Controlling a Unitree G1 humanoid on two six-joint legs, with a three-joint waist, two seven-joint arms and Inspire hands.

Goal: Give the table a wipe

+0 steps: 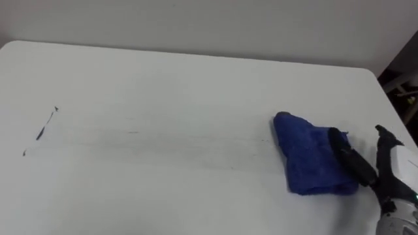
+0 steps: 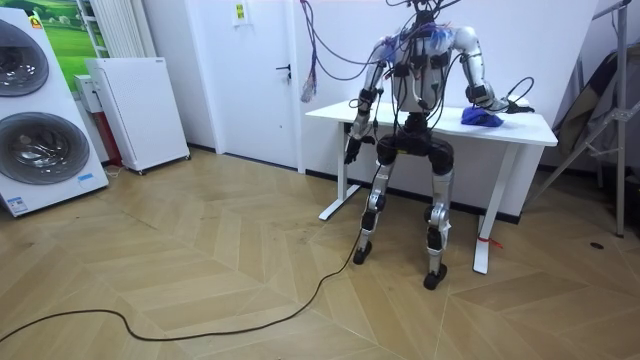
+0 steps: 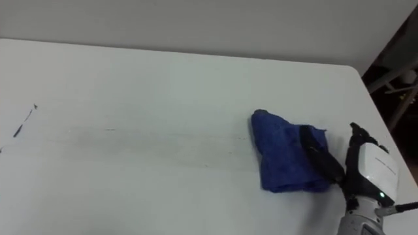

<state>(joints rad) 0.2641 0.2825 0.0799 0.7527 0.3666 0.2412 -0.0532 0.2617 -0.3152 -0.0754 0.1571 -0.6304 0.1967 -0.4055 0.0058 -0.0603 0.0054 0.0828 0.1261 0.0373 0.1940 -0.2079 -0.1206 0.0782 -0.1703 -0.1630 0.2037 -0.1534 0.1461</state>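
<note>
Left eye view first: some small dark marks (image 1: 44,124) sit on the white surface (image 1: 196,78) close to its left edge. A faint gray smear runs from them along the middle. The blue cloth (image 1: 307,156) lies bunched up near the right edge, well apart from the marks. The right robot hand (image 1: 392,171) rests on the cloth's right side. It is released, with one straight finger over it and the others beside it, not curled round the cloth.

I think the job now is to slide the cloth left, all the way to the marks. To do it well, the robot hand should press down evenly so the cloth moves with it. It should rub hardest over the marks and stop before the left edge.

In the room view, two washing machines (image 2: 40,150) stand at the left with round doors closed. I cannot tell what is inside. The left robot hand (image 2: 351,152) hangs beside the surface's left edge. It is loose, not clenched.
</note>
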